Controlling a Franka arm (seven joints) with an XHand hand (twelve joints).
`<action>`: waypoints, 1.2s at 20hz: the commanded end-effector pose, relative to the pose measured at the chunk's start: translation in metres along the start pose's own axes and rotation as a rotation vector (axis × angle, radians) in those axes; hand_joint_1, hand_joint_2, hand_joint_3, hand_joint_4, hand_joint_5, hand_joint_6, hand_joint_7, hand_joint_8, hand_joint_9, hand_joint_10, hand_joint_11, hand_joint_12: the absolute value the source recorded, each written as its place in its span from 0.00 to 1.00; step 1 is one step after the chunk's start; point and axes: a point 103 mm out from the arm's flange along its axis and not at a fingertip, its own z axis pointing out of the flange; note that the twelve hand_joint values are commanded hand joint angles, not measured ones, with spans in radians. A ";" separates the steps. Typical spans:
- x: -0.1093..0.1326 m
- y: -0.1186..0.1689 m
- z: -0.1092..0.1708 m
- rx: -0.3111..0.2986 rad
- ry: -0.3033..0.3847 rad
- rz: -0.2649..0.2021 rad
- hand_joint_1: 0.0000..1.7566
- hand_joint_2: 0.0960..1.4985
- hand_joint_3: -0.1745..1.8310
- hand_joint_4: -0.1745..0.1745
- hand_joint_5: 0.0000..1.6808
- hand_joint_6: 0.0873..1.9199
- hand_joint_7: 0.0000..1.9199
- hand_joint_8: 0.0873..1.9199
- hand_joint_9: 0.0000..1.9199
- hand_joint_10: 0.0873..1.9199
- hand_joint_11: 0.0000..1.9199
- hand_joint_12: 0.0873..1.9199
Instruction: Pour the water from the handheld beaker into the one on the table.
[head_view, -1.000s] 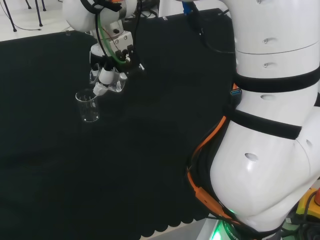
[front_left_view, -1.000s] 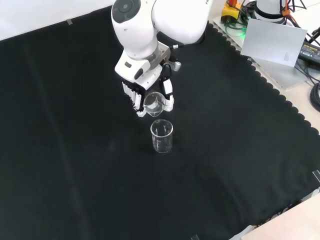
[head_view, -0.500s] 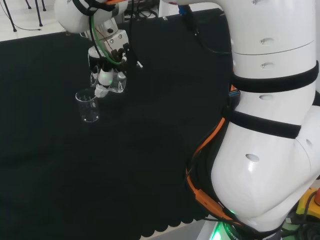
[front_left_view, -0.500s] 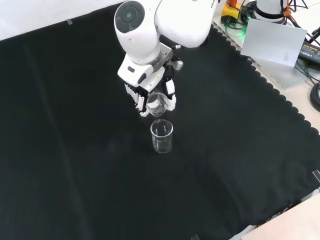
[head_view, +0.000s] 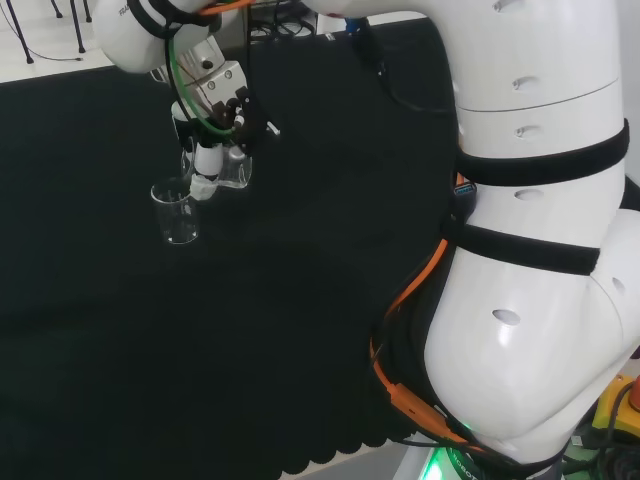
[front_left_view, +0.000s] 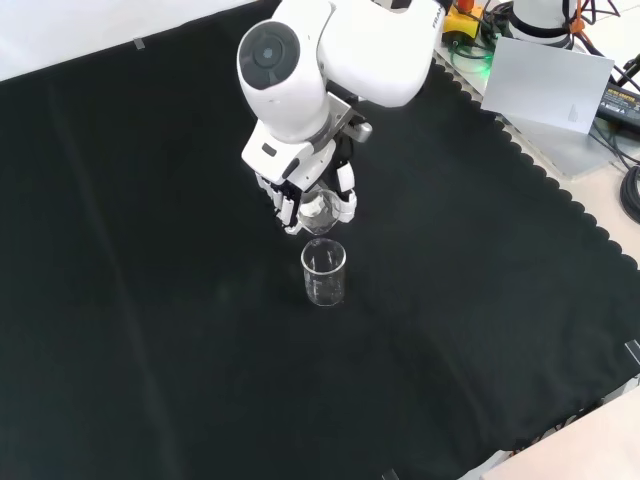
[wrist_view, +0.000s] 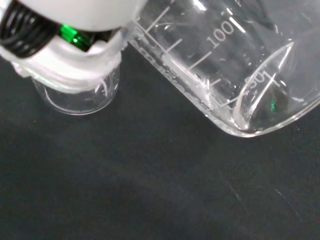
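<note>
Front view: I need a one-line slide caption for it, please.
The hand tilts a held beaker toward the empty-looking beaker standing on the black cloth.

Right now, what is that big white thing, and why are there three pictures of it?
It is a robot arm with a hand at its end, like yours. Three cameras watch it. One looks over the arm from behind, one looks down from in front, and one sits at the wrist, very close. The bench is covered with black cloth. One clear glass beaker stands on it. The fingers are curled round a second beaker and hold it tilted, just above and beside the standing one. The wrist camera shows the marks on its side. The robot is meant to pour water from it into the standing beaker.
</note>
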 end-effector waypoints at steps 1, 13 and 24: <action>0.004 -0.001 -0.002 0.021 -0.040 0.013 0.65 0.37 0.44 1.00 0.79 0.28 0.91 0.00 0.88 0.00 0.72 0.37; 0.015 -0.004 -0.007 0.047 -0.106 0.049 0.65 0.37 0.44 1.00 0.79 0.28 0.91 0.00 0.88 0.00 0.73 0.37; 0.023 -0.003 -0.014 0.102 -0.181 0.087 0.65 0.37 0.44 1.00 0.79 0.29 0.91 0.00 0.88 0.00 0.73 0.36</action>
